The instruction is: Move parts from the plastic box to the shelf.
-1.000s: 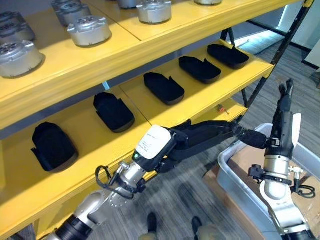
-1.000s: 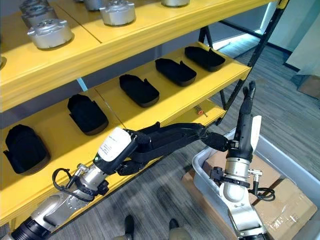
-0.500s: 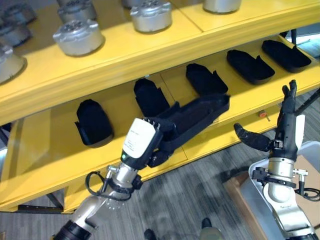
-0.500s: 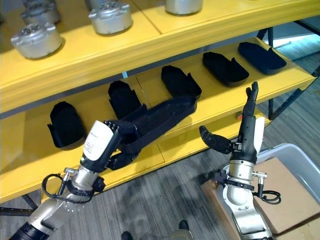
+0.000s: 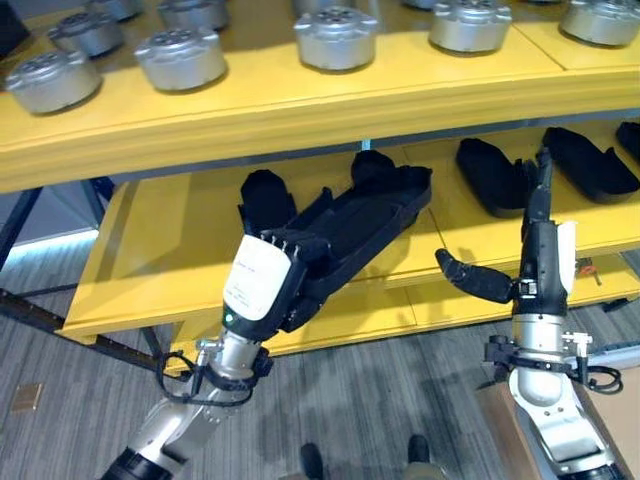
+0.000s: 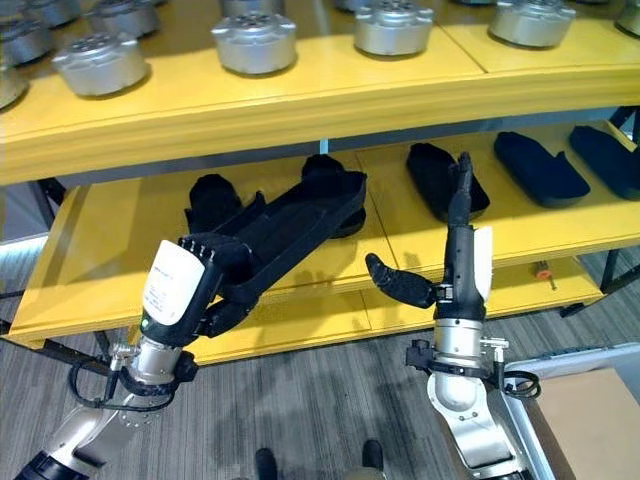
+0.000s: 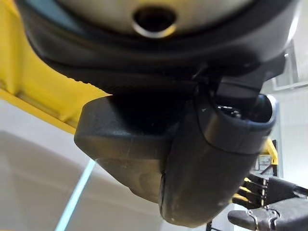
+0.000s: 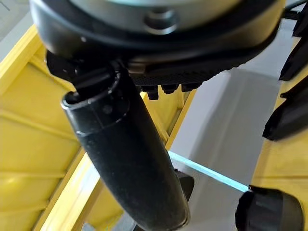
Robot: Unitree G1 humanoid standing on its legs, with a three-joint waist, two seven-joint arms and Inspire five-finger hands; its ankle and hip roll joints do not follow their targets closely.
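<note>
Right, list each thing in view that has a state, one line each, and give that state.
left hand: shut on the long black part, raised before the middle shelf.
long black part: held, hollow side up, far end over the middle shelf.
right hand: open, fingers straight up, thumb out, holding nothing.
black parts: lying in a row on the middle shelf.
silver parts: standing in rows on the top shelf.

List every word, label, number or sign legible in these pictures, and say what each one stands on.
Nothing legible.
White cover on the left hand: faint grey print, too small to read.
Long black moulded plastic part in that hand: no marking seen.
Yellow shelf, round silver metal parts: no labels seen.
</note>
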